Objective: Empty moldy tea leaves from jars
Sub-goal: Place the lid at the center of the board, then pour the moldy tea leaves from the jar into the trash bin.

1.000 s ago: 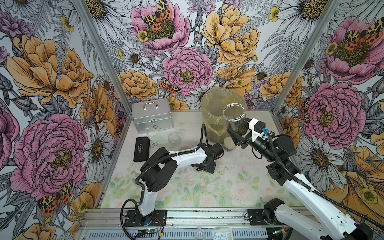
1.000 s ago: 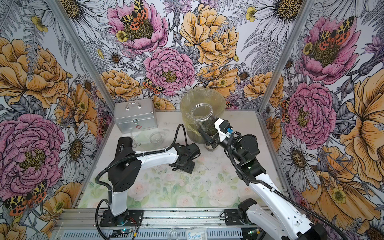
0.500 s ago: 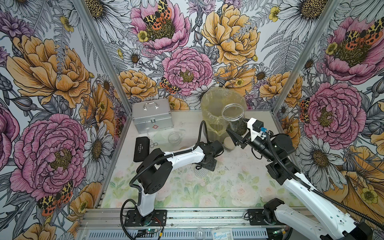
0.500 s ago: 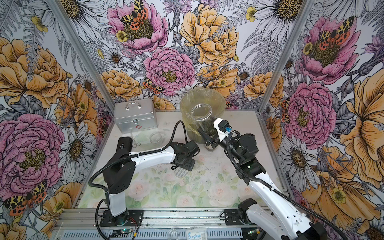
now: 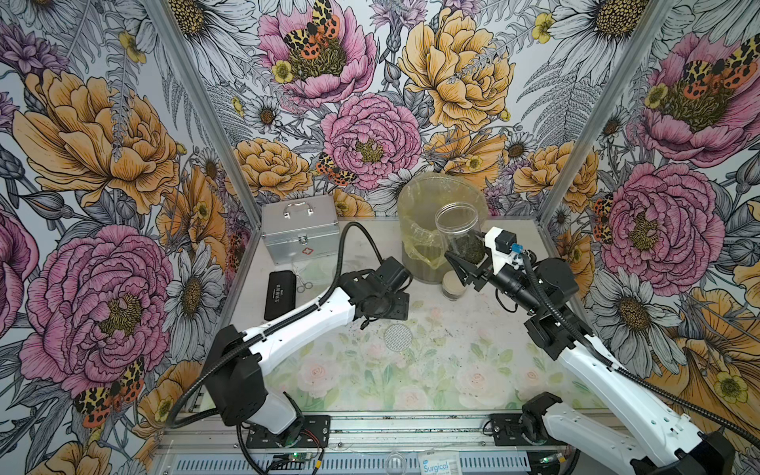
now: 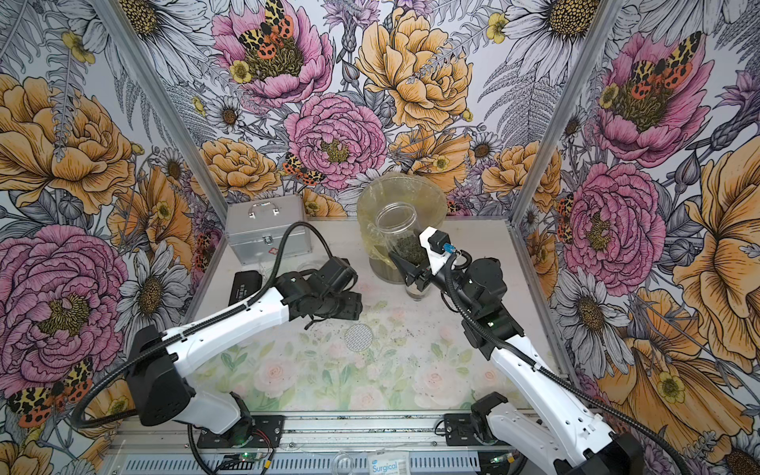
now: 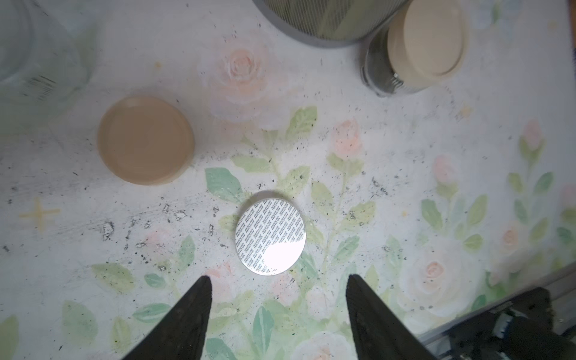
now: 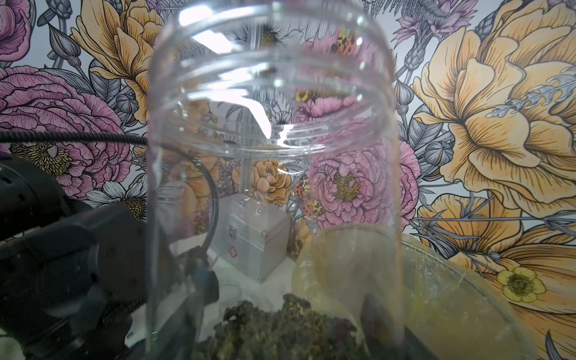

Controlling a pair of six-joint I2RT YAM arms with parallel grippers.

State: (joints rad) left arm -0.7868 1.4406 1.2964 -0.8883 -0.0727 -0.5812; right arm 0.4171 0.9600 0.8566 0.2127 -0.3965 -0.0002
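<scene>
My right gripper is shut on an open clear jar, held tilted in front of the bin. Dark tea leaves sit at the jar's low end. Over the mat, my left gripper is open and holds nothing. The silver-white dotted lid lies flat just beyond its fingertips. A second jar, capped tan, stands by the bin. A blurred clear jar shows at the frame corner.
The translucent bin with its yellow bag stands at the back. A loose tan lid lies on the mat. A silver metal case, a black case and small scissors sit at the back left. Dark crumbs dot the mat.
The silver-white lid has come out from under my left gripper and lies on the mat. That gripper has drawn back to the left, its jaws narrowing. The right arm shifted slightly.
</scene>
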